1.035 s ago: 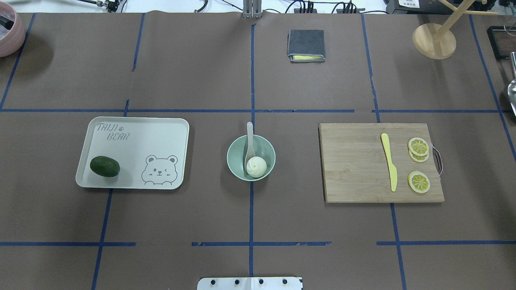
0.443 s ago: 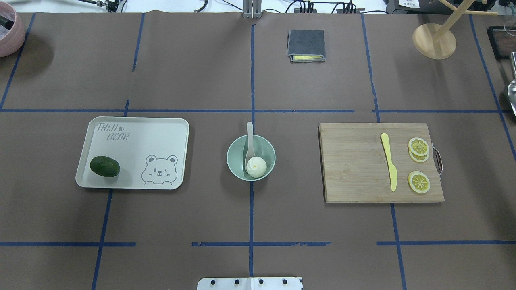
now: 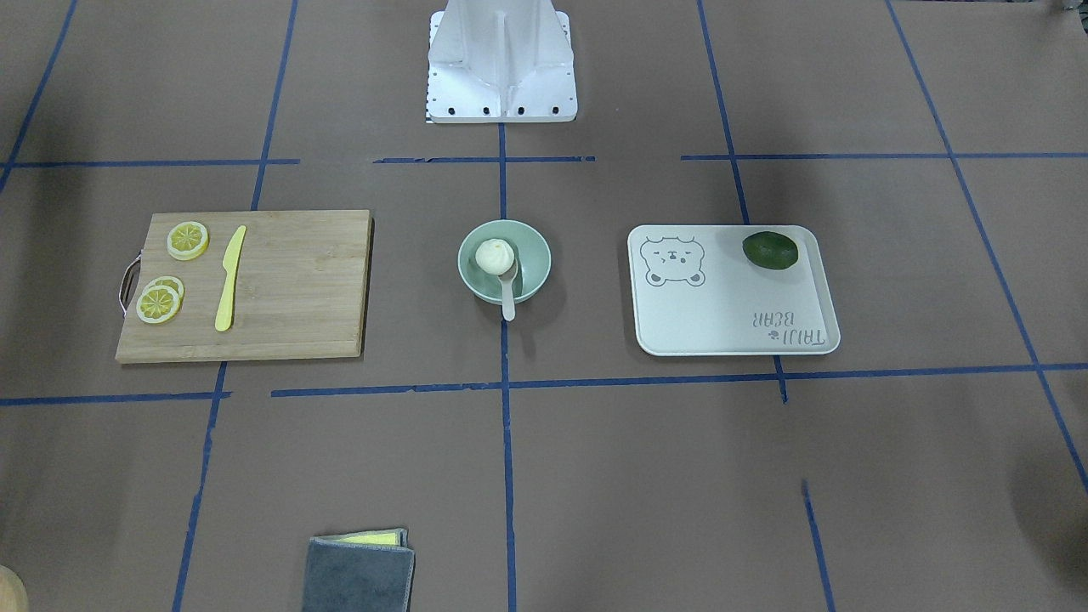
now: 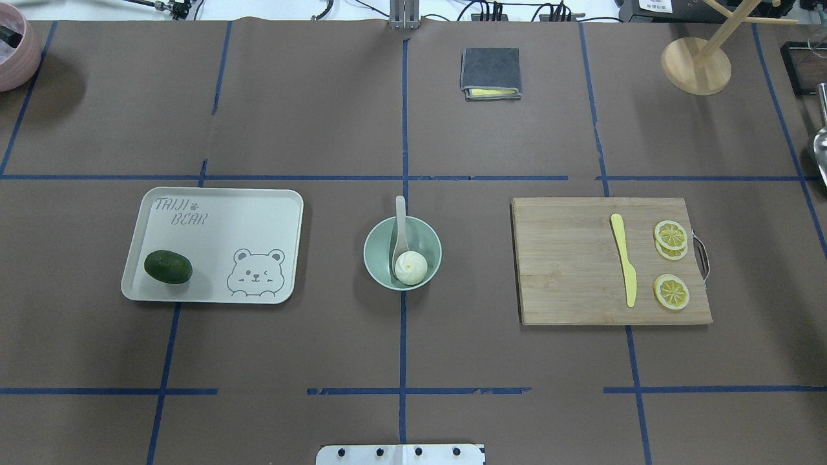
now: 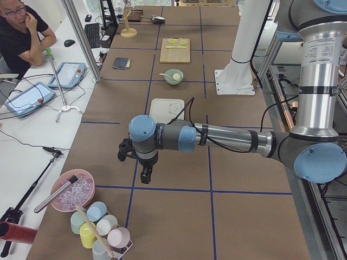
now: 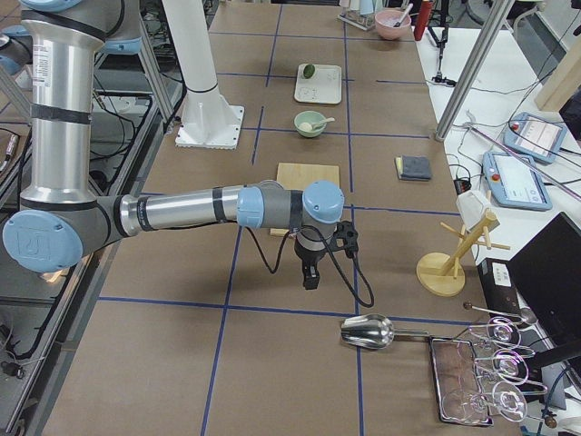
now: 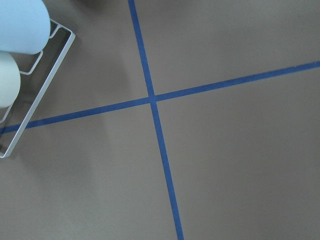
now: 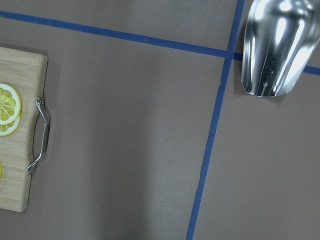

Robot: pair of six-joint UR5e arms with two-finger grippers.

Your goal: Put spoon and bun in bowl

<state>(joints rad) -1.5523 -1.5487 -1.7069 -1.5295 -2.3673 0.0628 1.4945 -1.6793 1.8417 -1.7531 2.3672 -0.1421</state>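
Observation:
The pale green bowl stands at the table's middle, also in the front view. The white bun lies inside it. The off-white spoon rests with its scoop in the bowl beside the bun, its handle over the far rim. Neither gripper shows in the overhead view. My left gripper hangs over the table's left end, far from the bowl. My right gripper hangs over the right end. I cannot tell whether either is open or shut.
A bear tray holds an avocado. A cutting board holds a yellow knife and lemon slices. A grey cloth lies at the back. A metal scoop lies near my right gripper, a cup rack near my left.

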